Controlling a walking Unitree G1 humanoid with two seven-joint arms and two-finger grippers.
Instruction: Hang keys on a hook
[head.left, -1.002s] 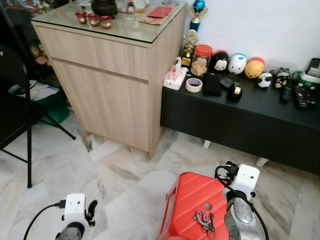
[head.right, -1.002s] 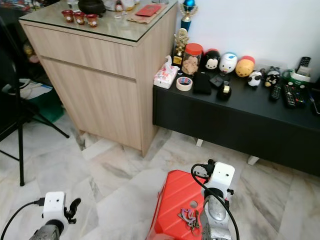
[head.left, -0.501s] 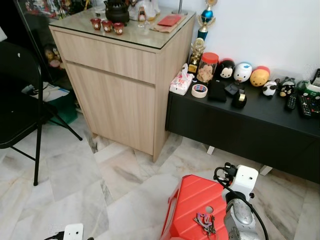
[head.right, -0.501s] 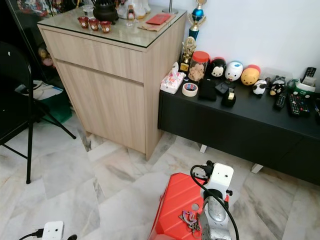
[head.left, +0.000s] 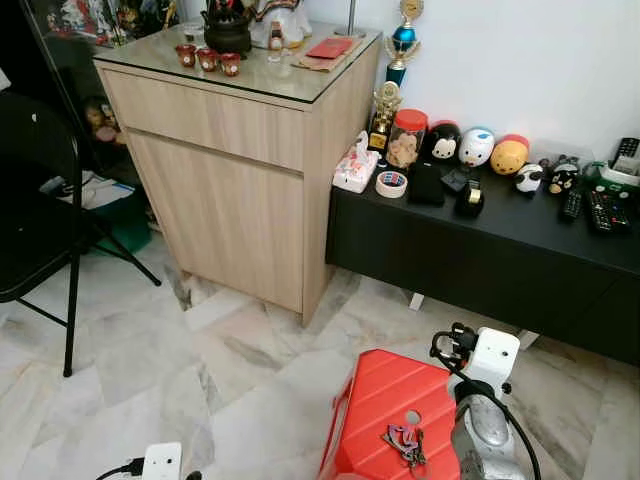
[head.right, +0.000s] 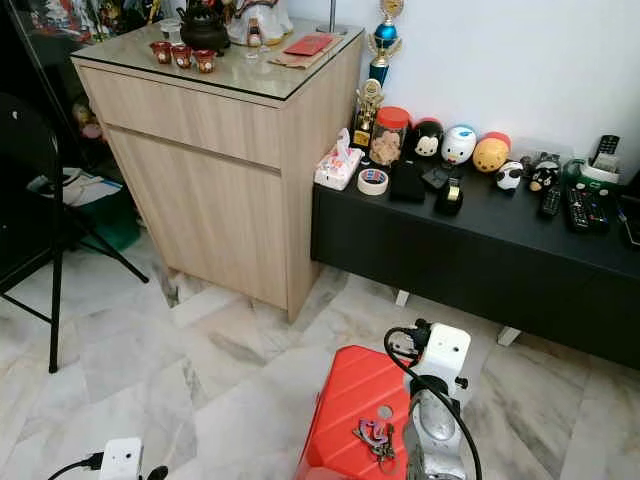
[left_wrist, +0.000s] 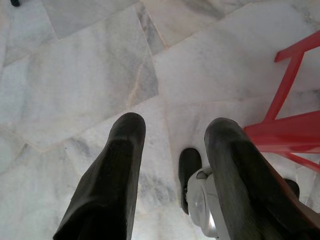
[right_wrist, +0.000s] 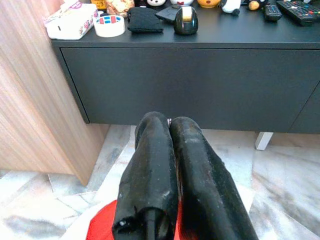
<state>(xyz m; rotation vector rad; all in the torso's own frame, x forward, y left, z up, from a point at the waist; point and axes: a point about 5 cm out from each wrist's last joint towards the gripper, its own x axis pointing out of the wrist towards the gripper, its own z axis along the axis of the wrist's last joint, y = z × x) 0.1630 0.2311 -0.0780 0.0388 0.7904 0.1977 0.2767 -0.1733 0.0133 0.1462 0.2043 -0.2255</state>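
Where marble floor (head.left: 120, 350) spreads, keys (head.left: 405, 441) atop red stool (head.left: 385, 400)

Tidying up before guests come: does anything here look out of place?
Yes: a bunch of keys lies loose on top of the red stool on the floor, beside the right tool's arm, rather than on a hook.

Right arm (head.left: 478, 435): silver metal, white boxy wrist module, black cable looped over it. Right tool (right_wrist: 169, 131): two long black matte fingers, maybe rubber-coated. Left tool (left_wrist: 172, 135): same.
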